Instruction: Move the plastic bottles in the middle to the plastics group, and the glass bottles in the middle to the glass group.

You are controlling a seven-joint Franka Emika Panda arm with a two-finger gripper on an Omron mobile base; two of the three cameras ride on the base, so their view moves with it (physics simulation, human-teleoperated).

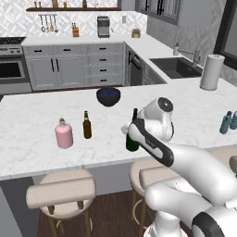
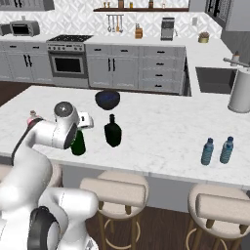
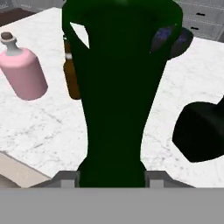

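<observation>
Your gripper sits high around the dark-green wine bottle, a finger tip showing at each side of its narrow end in the hand view. The bottle fills the gap between them, so the fingers look clamped on it, though the contact itself is too close to the lens to be sure. In the left base view the hand is at the bottle's neck, and its base appears to rest on or just above the marble surface; you cannot tell which.

Just beyond the gripper on one side stands the squat black bottle, near but apart from the green one. On the other side, a little farther off, you have the glass group: the slim brown bottle and the pink bottle with its pale stopper, close together. A dark bowl sits farther back on the surface.

Well away, past the black bottle at the far end of the surface, two pale-blue plastic bottles stand just beside each other, so the plastics part looks done.

What remains, by this reading: carry the green bottle over to the brown and pink pair, then do the same with the black one.
</observation>
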